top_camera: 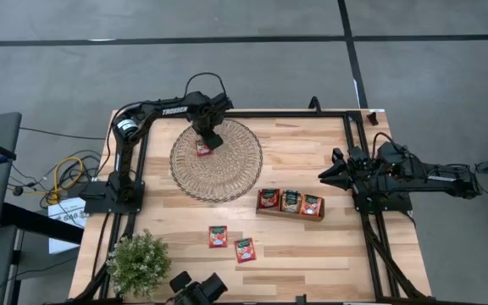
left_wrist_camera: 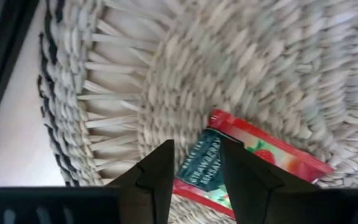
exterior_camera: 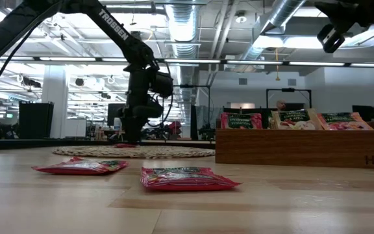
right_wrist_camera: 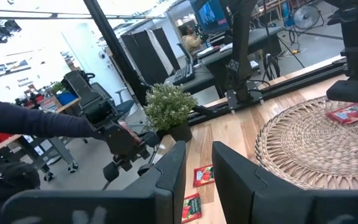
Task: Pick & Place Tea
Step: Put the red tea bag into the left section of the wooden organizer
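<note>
Here the left gripper [top_camera: 203, 146] is down on the mat [top_camera: 235, 182], fingers apart around a red sachet [left_wrist_camera: 253, 163]. The right gripper is raised at the right side, part open and empty.

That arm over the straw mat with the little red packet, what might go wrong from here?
Two risks, as I judge it. The left end effector stands open right over the red sachet on the wicker mat, so lifting away might snag and drag it. The sachet also lies loose on the mat, so a nudge might shift it.
</note>
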